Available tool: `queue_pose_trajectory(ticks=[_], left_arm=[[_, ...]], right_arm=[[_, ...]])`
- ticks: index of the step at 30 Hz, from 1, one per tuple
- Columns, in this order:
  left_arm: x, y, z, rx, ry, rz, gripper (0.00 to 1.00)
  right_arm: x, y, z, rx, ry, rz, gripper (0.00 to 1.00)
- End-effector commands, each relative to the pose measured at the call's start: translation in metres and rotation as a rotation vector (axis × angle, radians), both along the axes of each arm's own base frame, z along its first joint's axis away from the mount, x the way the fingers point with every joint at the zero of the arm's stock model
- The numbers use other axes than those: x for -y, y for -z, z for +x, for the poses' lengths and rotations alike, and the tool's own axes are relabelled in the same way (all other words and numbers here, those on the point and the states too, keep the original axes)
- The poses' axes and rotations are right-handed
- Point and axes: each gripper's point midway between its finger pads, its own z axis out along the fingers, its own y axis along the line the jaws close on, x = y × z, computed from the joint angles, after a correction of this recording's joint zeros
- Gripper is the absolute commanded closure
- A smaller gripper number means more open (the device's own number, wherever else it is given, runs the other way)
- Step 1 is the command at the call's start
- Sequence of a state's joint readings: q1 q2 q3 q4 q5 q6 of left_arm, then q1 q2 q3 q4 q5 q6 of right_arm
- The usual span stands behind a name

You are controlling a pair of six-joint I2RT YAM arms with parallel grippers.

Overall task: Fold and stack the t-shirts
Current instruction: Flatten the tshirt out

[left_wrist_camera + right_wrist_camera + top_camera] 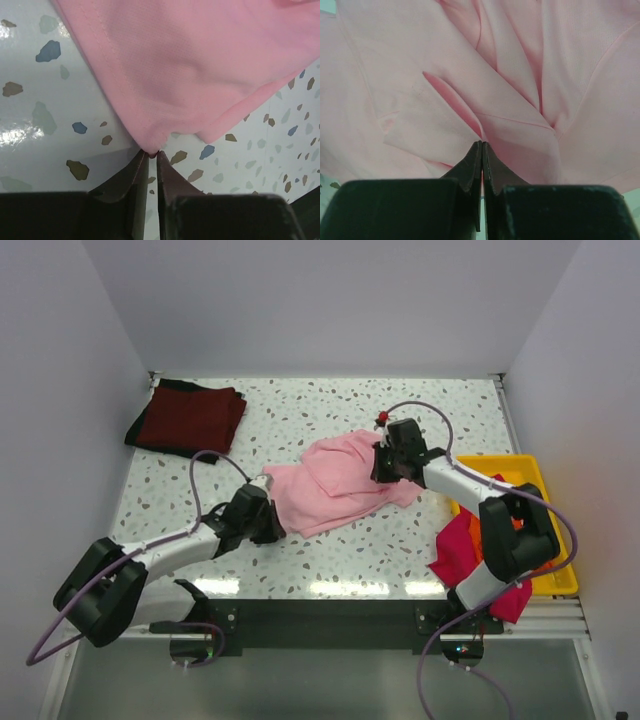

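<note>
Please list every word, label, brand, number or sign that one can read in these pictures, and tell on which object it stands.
None: no readable text in any view.
The pale pink cotton t-shirt, the folded dark maroon red t-shirt, the shallow yellow plastic tray and the speckled white table show no print, label or number.

Left arm lies low from lower left, left fingers (136, 175) pinching the pale pink t-shirt (190, 65); right arm bent at right, right fingers (470, 167) pressed together
</note>
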State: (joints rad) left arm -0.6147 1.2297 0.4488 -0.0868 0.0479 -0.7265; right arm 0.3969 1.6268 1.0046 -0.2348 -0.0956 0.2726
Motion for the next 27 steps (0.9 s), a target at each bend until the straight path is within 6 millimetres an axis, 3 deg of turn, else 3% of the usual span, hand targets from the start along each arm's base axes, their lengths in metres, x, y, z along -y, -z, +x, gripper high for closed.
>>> queue_pose_trajectory(ticks=[1,3,7,9,16,20,23,27], left_arm=[[0.012,-0.009,0.015,0.067,-0.009,-0.055,0.85],[0.014,-0.011,0.019,0.074,-0.011,-0.058,0.99],[0.011,-0.02,0.027,0.09,-0.02,-0.015,1.0],[-0.003,-0.029,0.038,0.138,-0.066,0.054,1.0],[-0.049,-0.119,0.073,0.3,-0.199,0.159,1.0],[-0.097,-0.16,0.088,0.367,-0.326,0.184,1.0],[-0.122,-0.194,0.09,0.432,-0.392,0.229,1.0],[-0.136,-0.227,0.088,0.484,-0.427,0.265,1.0]], right_arm=[[0.003,-0.029,0.001,0.061,0.011,0.014,1.0],[0.005,-0.035,0.001,0.068,0.019,0.016,1.0],[0.014,-0.052,0.004,0.091,0.041,0.011,1.0],[0.019,-0.068,0.005,0.117,0.055,0.008,1.0],[0.058,-0.135,0.012,0.243,0.152,0.0,1.0],[0.079,-0.183,0.008,0.334,0.199,-0.027,1.0],[0.096,-0.217,-0.001,0.407,0.24,-0.069,1.0],[0.117,-0.253,-0.016,0.487,0.298,-0.116,1.0]])
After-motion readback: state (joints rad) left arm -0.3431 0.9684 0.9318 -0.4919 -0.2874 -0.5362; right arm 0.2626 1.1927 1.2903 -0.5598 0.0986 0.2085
